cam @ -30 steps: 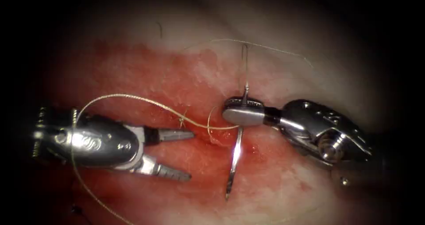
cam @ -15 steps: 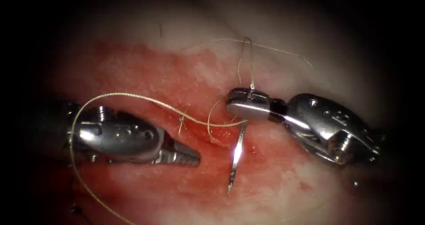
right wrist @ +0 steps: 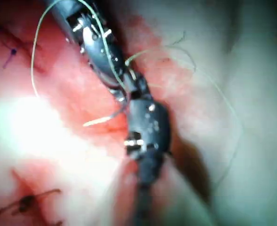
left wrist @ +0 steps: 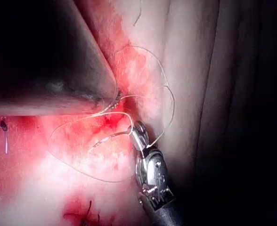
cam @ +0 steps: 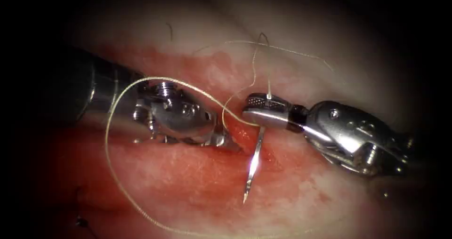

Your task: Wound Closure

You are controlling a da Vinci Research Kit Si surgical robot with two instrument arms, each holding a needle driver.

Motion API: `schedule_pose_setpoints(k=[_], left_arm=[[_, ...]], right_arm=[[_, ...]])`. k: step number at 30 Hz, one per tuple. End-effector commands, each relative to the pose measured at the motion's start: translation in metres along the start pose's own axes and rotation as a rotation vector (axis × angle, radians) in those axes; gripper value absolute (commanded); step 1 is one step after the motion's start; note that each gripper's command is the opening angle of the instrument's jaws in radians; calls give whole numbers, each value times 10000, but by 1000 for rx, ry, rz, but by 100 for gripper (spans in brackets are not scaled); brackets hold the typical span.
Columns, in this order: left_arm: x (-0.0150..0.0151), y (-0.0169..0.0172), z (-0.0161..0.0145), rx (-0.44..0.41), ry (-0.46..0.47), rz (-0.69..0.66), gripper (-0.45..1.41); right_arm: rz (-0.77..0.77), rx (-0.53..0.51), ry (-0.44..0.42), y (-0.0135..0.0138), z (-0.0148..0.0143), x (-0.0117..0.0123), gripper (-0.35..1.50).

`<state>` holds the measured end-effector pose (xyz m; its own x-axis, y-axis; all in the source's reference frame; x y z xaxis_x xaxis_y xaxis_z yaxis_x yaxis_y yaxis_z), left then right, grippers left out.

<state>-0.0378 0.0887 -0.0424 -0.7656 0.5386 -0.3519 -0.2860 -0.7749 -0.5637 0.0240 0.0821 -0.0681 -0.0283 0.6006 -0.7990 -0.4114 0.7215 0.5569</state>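
The left tool (cam: 226, 140) is advancing right to the needle (cam: 253, 166), its grip state unclear; the right tool (cam: 259, 111) keeps clenching the needle's far end.

dim vignetted edges, metal glare, blur

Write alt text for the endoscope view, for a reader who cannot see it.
The right tool grips the curved needle near its thread end, its point hanging free over the reddened tissue. The left tool reaches in beside it, with thread looping around.
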Motion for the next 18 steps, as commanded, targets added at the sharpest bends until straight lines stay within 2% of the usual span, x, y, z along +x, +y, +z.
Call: schedule_pose_setpoints(k=[1,3,5,7,12,14,17,18], left_arm=[[2,-2,11,1,-17,2,-35],[0,-7,22,-2,-97,13,-35],[-4,-8,27,-21,-134,17,-35],[-11,-7,35,-68,-201,29,-35],[-14,-5,39,-150,-286,37,-35],[-12,-4,43,-262,-338,46,-35],[-9,-2,54,-329,-361,59,-35],[-8,-1,64,-375,-367,74,-21]], right_arm=[[-6,2,1,0,6,-5,-35],[-12,3,1,0,4,-5,-35],[-12,1,1,0,4,-5,-35],[-18,0,0,1,4,-5,-35],[-30,-3,0,4,5,-5,-35],[-36,-4,2,6,6,-5,-35],[-48,-5,8,6,6,-5,-35],[-47,-5,11,7,6,-5,-35]])
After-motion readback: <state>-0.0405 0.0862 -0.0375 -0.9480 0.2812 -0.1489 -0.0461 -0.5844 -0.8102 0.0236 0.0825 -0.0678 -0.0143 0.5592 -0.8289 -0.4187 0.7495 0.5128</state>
